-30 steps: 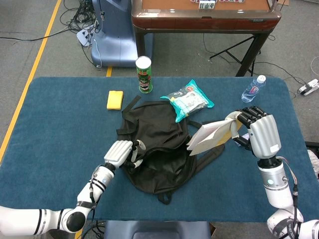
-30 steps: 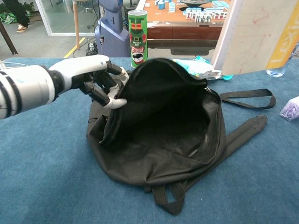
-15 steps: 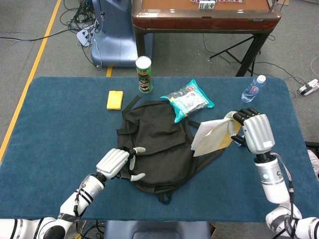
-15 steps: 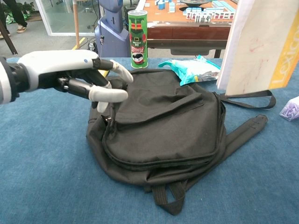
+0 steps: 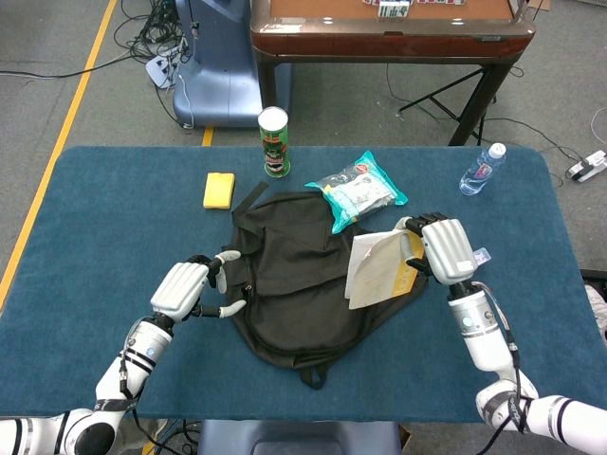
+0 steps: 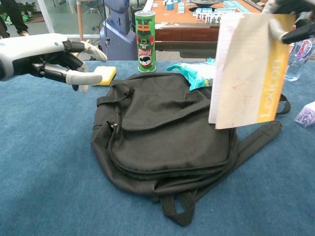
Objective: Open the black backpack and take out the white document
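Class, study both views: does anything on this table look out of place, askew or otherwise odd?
Little stands out. The white document hangs tilted in the right hand above the black backpack, whose straps sprawl loosely. The left hand holds nothing.

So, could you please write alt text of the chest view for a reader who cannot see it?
The right hand holds a white document with a yellow edge upright above a black backpack lying flat on a blue table. The left hand hovers empty, left of the backpack. Behind stand a green can and a teal snack bag.
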Robot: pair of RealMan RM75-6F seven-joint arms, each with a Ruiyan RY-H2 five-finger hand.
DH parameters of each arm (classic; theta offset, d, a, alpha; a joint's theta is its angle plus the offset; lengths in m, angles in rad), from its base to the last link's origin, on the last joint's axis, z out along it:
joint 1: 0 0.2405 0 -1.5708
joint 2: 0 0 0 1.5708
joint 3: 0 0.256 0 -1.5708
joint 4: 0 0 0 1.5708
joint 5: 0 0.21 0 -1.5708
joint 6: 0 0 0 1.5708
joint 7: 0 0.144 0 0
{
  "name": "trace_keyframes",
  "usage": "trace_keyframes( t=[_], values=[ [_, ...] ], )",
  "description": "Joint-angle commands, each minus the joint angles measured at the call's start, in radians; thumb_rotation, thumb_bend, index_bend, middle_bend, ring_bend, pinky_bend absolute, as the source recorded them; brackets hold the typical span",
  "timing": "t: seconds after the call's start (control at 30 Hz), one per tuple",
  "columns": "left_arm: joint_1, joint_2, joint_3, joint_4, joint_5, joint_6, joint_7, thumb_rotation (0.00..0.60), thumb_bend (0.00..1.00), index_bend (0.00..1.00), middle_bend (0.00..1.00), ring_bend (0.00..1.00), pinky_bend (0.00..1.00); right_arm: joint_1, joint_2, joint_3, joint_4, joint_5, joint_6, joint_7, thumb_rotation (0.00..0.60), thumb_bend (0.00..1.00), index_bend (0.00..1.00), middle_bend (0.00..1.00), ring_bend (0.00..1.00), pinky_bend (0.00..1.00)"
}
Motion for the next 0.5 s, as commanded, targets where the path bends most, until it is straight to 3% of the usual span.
trace_keyframes(
  t=[0.03, 0.2, 0.37, 0.43, 0.5],
  values=[
    [0.006, 0.007, -0.001, 0.010, 0.007, 0.006, -0.003, 0.292, 0.20, 0.20, 0.54, 0.48, 0.20, 0.062, -0.074, 0.039, 0.079, 0.051, -0.063, 0.004, 0.600, 0.57, 0.80, 0.55, 0.51, 0.48],
    [0.012, 0.003, -0.004, 0.043, 0.031, 0.038, 0.030, 0.293, 0.20, 0.20, 0.54, 0.48, 0.20, 0.132, -0.141, 0.073, 0.162, 0.099, -0.137, -0.001, 0.600, 0.50, 0.59, 0.40, 0.35, 0.45],
    [0.029, 0.006, -0.009, 0.059, 0.036, 0.060, 0.027, 0.293, 0.20, 0.20, 0.54, 0.48, 0.20, 0.184, -0.176, 0.097, 0.204, 0.156, -0.189, -0.068, 0.600, 0.27, 0.10, 0.06, 0.04, 0.15],
    [0.035, 0.014, -0.011, 0.063, 0.035, 0.060, 0.023, 0.294, 0.20, 0.20, 0.53, 0.48, 0.20, 0.185, -0.171, 0.101, 0.194, 0.153, -0.173, -0.079, 0.600, 0.24, 0.02, 0.01, 0.00, 0.09],
    [0.041, 0.023, -0.013, 0.066, 0.032, 0.059, 0.016, 0.296, 0.20, 0.20, 0.53, 0.48, 0.20, 0.176, -0.155, 0.100, 0.177, 0.147, -0.155, -0.085, 0.600, 0.24, 0.00, 0.00, 0.00, 0.07]
  ],
)
